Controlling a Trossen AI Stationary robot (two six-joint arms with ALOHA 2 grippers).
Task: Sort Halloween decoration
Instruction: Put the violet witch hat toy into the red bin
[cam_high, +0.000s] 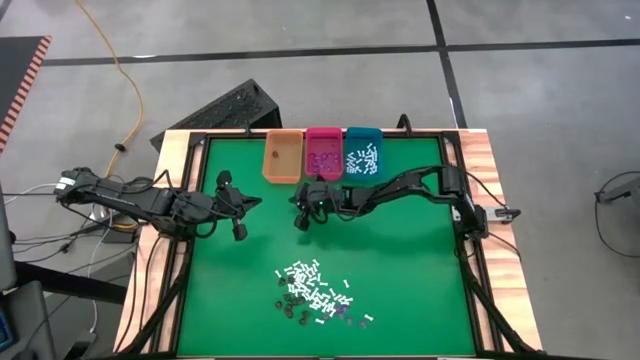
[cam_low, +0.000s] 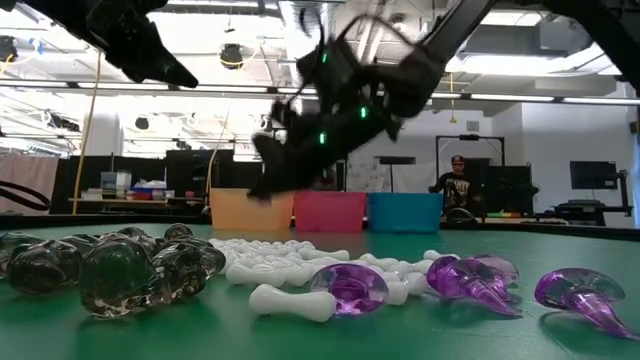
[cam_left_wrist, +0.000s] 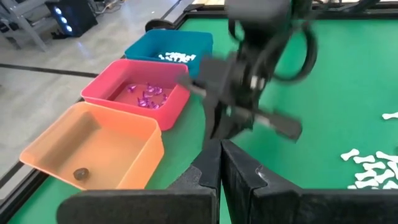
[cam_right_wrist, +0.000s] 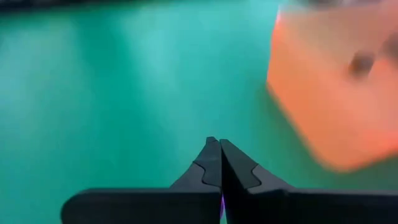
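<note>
Dark right gripper hangs beside orange bin.

A green table with a wooden border sits on a grey floor crossed by dark lines, with a yellow cable trailing at the left. Along the table's far edge stand three bins side by side: an orange bin, a pink bin holding purple bits, and a teal bin holding white sticks. The left gripper hangs over the green near the left side. The right gripper reaches across from the right, just in front of the orange and pink bins. Near the table's front lies the Halloween decoration pile, white sticks mixed with dark and purple bits.
</note>
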